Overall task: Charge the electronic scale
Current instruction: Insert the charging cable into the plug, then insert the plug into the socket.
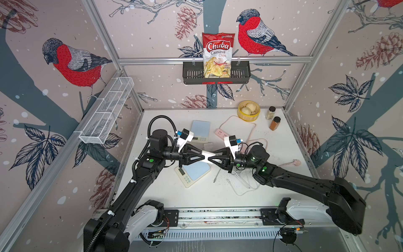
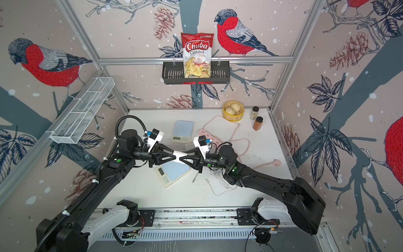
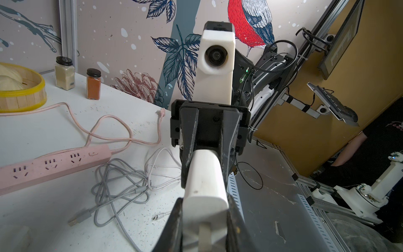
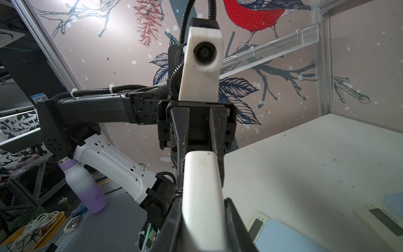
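Observation:
A white charger block (image 1: 208,155) hangs between both grippers, above the near electronic scale (image 1: 194,174). My left gripper (image 1: 205,156) is shut on one end of the block (image 3: 205,192). From the opposite side, my right gripper (image 1: 212,159) is shut on its other end (image 4: 202,185). A second scale (image 1: 200,129) sits farther back. The pink power strip (image 3: 54,163) lies behind the grippers, partly hidden in both top views. A loose white cable (image 3: 161,172) and a grey cable (image 3: 117,185) lie tangled on the table under the right arm.
A yellow steamer basket (image 1: 248,117) and two spice jars (image 1: 270,112) stand at the back right. The strip's pink cord (image 1: 237,122) loops across the back of the table. A black wall basket (image 1: 189,74) holds a chips bag. A white wire shelf (image 1: 109,113) hangs on the left wall.

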You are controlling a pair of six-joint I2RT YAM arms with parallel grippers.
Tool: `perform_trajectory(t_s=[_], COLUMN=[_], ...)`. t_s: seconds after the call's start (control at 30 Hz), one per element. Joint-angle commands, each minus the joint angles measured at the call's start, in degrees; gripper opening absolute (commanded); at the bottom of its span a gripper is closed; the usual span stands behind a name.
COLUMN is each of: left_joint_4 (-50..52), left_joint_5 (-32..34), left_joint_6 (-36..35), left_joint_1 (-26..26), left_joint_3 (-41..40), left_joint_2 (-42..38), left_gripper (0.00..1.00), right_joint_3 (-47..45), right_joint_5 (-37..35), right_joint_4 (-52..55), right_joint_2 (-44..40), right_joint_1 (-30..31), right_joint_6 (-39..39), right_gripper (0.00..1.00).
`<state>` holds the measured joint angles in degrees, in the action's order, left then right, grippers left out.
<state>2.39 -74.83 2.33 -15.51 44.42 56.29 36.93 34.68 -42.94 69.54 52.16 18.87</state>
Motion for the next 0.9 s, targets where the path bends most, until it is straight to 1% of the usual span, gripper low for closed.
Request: perform_trajectory(t_s=[0.0, 0.03, 0.1, 0.13, 0.23, 0.27, 0.37, 0.47, 0.6, 0.7, 0.8, 0.87], left_joint_4=[4.01, 4.53, 4.59, 4.24, 1.60, 0.61, 0.71, 1.52, 3.86, 4.65, 4.71, 4.83], left_joint_5=[9.51, 12.43, 18.76, 22.53, 32.27, 33.78, 36.98, 39.17, 46.00, 51.45, 54.57, 56.19], left_joint_6=[-3.95, -4.83, -5.64, -5.59, -4.14, -3.87, -4.17, -4.42, -5.21, -5.23, -4.19, -3.70], left_joint_1=[0.28, 0.30, 0.29, 0.27, 0.30, 0.27, 0.13, -0.44, -3.92, -7.05, -9.01, -10.18], left_joint_3=[0.49, 0.40, -0.25, -0.78, -3.02, -3.71, -3.48, -2.35, 0.38, 2.29, 4.12, 5.41], left_joint_2=[-1.59, -2.52, -4.44, -5.50, -7.57, -7.63, -5.82, -2.34, 2.89, 7.13, 11.98, 15.57], left_gripper=[0.49, 0.58, 0.67, 0.70, 0.72, 0.72, 0.71, 0.69, 0.68, 0.68, 0.66, 0.65], right_joint_3=[4.40, 6.49, 10.52, 12.78, 20.42, 22.21, 28.06, 32.76, 38.47, 45.08, 51.78, 55.57], right_joint_5=[-5.65, -7.24, -8.72, -9.43, -12.92, -13.59, -18.71, -23.19, -29.22, -33.71, -38.20, -39.36], right_joint_4=[14.42, 20.60, 30.70, 36.63, 51.38, 54.70, 65.30, 74.09, 82.02, 88.16, 93.89, 97.66], right_joint_2=[-2.80, -3.58, -4.41, -4.50, -3.50, -2.88, 0.48, 6.03, 13.81, 21.22, 29.20, 34.11], right_joint_1=[-2.21, -3.42, -6.31, -8.07, -12.99, -14.36, -17.19, -18.10, -18.24, -18.40, -18.59, -18.97], right_joint_6=[-7.25, -8.87, -11.87, -13.31, -16.02, -16.54, -18.91, -21.88, -25.81, -27.62, -28.99, -29.89], right_gripper=[0.03, 0.02, 0.02, 0.02, 0.02, 0.02, 0.03, 0.04, 0.04, 0.04, 0.02, 0.00])
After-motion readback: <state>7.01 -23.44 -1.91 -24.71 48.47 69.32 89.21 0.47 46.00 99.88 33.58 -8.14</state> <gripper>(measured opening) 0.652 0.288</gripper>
